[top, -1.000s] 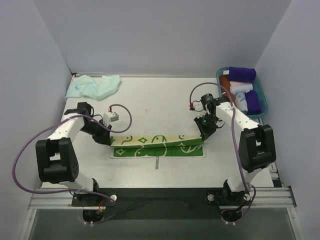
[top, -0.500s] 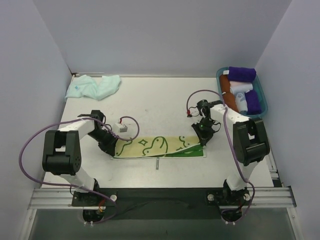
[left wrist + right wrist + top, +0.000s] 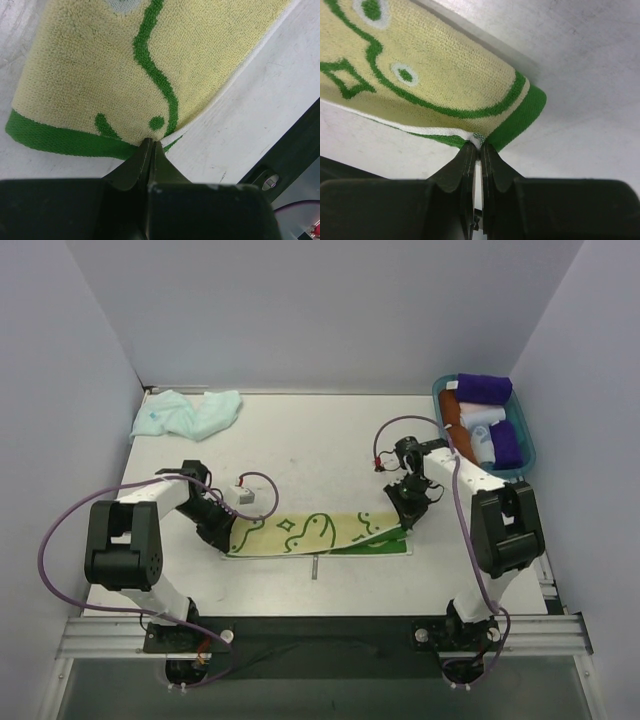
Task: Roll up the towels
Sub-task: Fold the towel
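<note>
Pale yellow terry towel with green squiggles [image 3: 310,532] is held part-folded on the white table [image 3: 330,445]. Its ends are pinched in the clamped left gripper [image 3: 151,144] and right gripper [image 3: 479,146]. Folding is judged in hand; next, the edge should be laid flat and released. The crumpled mint-aqua towel [image 3: 185,413] lies at the far left.
</note>
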{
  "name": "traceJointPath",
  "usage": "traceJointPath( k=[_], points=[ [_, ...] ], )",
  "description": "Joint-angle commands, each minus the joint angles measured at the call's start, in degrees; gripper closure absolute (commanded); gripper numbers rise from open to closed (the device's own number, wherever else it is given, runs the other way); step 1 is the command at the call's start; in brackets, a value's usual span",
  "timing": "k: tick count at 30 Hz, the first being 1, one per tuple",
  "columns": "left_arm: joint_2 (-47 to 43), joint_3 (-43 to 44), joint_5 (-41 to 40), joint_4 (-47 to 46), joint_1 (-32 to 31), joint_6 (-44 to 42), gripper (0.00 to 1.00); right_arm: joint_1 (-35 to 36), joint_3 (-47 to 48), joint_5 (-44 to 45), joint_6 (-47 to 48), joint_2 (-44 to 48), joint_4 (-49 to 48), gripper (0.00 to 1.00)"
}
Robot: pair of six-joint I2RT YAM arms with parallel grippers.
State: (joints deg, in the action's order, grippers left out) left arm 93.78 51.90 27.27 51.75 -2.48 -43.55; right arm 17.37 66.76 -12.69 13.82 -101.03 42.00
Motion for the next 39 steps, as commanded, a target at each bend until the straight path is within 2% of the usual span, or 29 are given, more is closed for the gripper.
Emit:
traceJointPath(
  k=[1,14,17,18,20,21,23,26,31,34,39],
  points=[
    [-0.61,0.31,-1.25,-2.35,0.11,0.04,1.0,0.56,1.62,-0.14,1.03,4.61,5.37,1.0],
    [-0.44,-0.04,-1.16,-2.7,0.2,0.57,1.0,1.09,-4.89,-2.17,1.38,0.4,3.27,0.99],
    [-0.88,0.22,-0.55,-2.0,0.37,0.05,0.98,1.0,-4.97,-3.3,1.99,1.62,3.7,0.8],
    [-1.14,0.31,-0.11,-1.13,0.37,-0.22,0.92,0.83,-4.89,-4.0,2.34,2.41,4.05,0.69],
    [-2.1,0.48,0.33,-0.6,0.63,-0.75,0.78,0.04,-4.27,-5.76,3.57,5.4,5.98,0.58],
    [-2.63,0.66,0.85,-0.16,0.81,-1.18,0.73,-0.14,-3.92,-7.68,4.01,7.32,6.77,0.53],
    [-4.3,1.01,1.65,0.89,0.99,-1.8,0.61,-1.36,-2.43,-10.07,5.33,9.18,9.76,0.51],
    [-7.11,2.24,4.1,3.62,1.25,-2.94,0.54,-2.6,-0.41,-13.41,5.78,11.91,11.88,0.52],
    [-9.23,4.61,5.87,5.21,1.25,-3.12,0.52,-3.74,2.76,-18.5,4.28,9.99,12.58,0.54],
    [-8.35,6.1,6.83,4.95,1.34,-2.07,0.52,-3.74,3.46,-18.25,2.18,6.82,11.53,0.6],
    [-5.46,6.63,6.14,0.03,1.43,2.94,0.52,-1.9,0.65,-12.72,-1.86,2.51,6.36,0.63]
  ],
)
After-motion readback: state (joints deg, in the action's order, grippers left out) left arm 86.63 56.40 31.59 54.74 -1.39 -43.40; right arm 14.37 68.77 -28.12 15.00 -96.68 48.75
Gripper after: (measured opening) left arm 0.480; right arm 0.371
